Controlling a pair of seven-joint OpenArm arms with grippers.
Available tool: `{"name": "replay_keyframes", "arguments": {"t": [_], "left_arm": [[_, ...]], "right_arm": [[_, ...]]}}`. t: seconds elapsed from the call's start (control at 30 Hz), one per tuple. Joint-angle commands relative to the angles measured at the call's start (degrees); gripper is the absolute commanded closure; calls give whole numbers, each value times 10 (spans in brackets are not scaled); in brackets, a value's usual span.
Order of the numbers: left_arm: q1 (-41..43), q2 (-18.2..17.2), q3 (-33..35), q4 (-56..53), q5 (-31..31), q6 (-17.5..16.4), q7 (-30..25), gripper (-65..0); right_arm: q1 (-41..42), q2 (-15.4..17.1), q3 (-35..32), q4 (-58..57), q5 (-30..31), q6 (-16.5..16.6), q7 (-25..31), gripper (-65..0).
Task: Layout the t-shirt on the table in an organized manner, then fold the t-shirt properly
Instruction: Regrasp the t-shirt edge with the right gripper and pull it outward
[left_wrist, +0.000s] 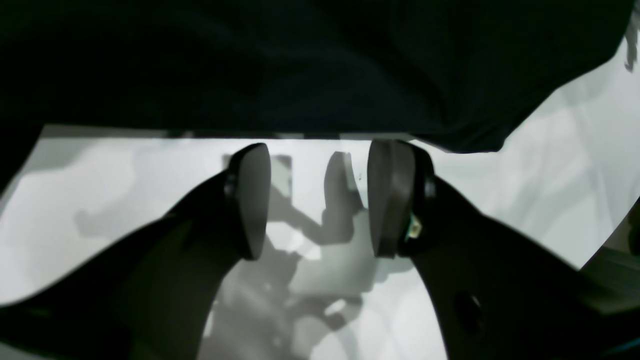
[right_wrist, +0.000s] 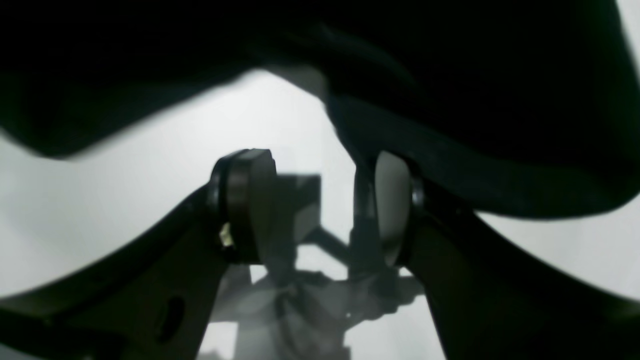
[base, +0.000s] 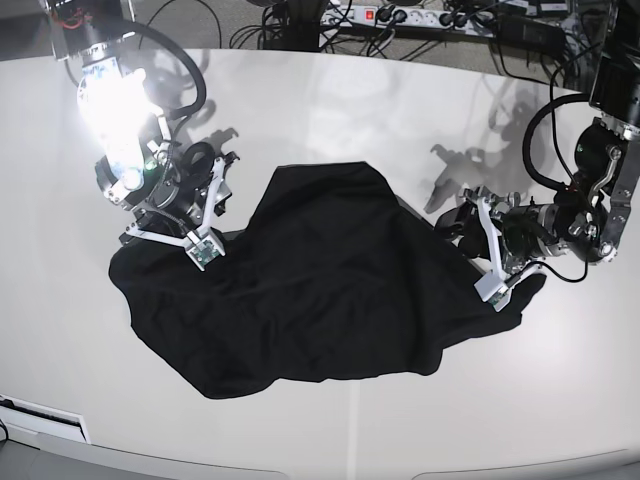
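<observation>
T-shirt (base: 320, 290) lies rumpled mid-counter (base: 330, 100). Left gripper (base: 487, 262) at its 3 o'clock edge, right gripper (base: 205, 225) at 10 o'clock; both jaws apart, empty. Fabric looks limp, light; pinch hems or corners.

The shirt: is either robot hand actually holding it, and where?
Nothing is held. Both hands are open at the edges of the shirt: the left hand and the right hand each show only bare table between the pads.
</observation>
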Motion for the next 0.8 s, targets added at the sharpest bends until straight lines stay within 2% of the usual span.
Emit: {"name": "replay_keyframes", "arguments": {"t": [0.0,0.17,0.33,0.37,0.47,0.5,0.77], "left_arm": [[-13,-8,-4,8,-9,-4,-10,-310],[-13,-8,-4,8,-10,-4,-10,-310],[-13,-7,-4,8,-10,-4,-15,-310],[-13,-8,-4,8,-10,-4,-15,-310],[-13,-8,-4,8,-10,-4,-15,-310],[-13,-8,-4,8,-10,-4,-15,-310],[-13,-8,-4,8,-7,-4,-14,-310]], "right_arm": [[18,4,2,0,0,-3,18,-343],[42,4,2,-49,0,2,50,-343],[73,4,2,-114,0,7,53,-330],[78,4,2,-121,0,7,52,-286],[90,4,2,-122,1,7,37,-58],[96,4,2,-122,1,7,29,0],[136,11,3,-85,5,0,-50,0]]}}
